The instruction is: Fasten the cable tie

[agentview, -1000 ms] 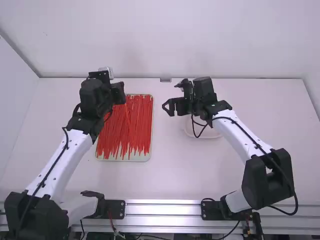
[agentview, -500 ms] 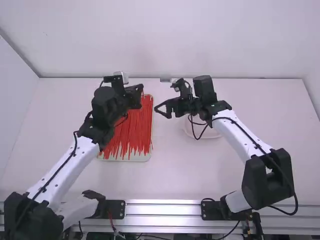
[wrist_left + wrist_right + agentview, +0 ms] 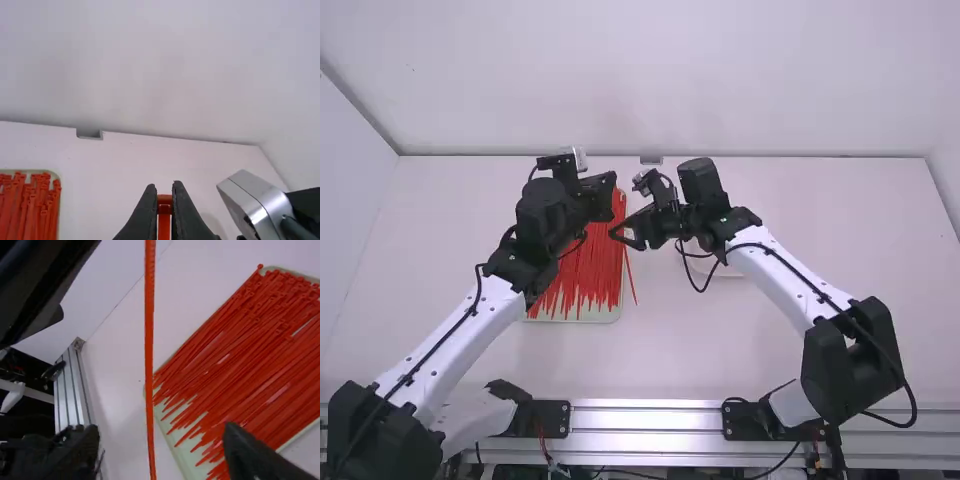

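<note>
Our left gripper [image 3: 163, 192], clenched on one cable tie [image 3: 149, 365], has swung toward three o'clock while our wide-spread right gripper [image 3: 161, 432] closed in, ready to take over the tie.

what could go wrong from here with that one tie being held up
The left gripper pinches the cable tie at one end only, so the long free length may swing or twist, and the open right gripper could close beside it. The dangling tail hangs near the loose ties in the tray and might snag or drag some out.
</note>
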You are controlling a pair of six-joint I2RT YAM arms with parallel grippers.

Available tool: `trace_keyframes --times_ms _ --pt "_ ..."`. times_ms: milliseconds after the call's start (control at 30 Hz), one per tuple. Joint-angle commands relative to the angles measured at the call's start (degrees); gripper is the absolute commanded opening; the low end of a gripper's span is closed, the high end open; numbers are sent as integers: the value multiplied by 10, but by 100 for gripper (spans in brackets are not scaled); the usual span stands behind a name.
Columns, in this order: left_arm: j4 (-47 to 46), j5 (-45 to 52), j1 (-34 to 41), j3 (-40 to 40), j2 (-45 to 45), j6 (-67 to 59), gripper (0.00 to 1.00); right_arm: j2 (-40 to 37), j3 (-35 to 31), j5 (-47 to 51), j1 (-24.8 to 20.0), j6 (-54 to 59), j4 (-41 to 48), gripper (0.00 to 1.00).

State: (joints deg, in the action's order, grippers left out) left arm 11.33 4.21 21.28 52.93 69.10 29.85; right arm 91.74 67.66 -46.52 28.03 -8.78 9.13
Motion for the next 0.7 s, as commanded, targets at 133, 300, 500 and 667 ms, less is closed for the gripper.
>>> trace_keyframes --times_ms 133,300,500,667 --pt "1 7 0 19 -6 4 2 -1 18 5 -3 -19 -2 0" --pt "8 18 3 19 -6 3 11 -1 18 2 -7 -10 -2 0" --pt "26 96 -31 19 -26 -74 50 -9 18 -10 -23 45 6 0" --pt "42 183 -88 19 -49 -81 57 -31 18 -19 -51 71 7 0"
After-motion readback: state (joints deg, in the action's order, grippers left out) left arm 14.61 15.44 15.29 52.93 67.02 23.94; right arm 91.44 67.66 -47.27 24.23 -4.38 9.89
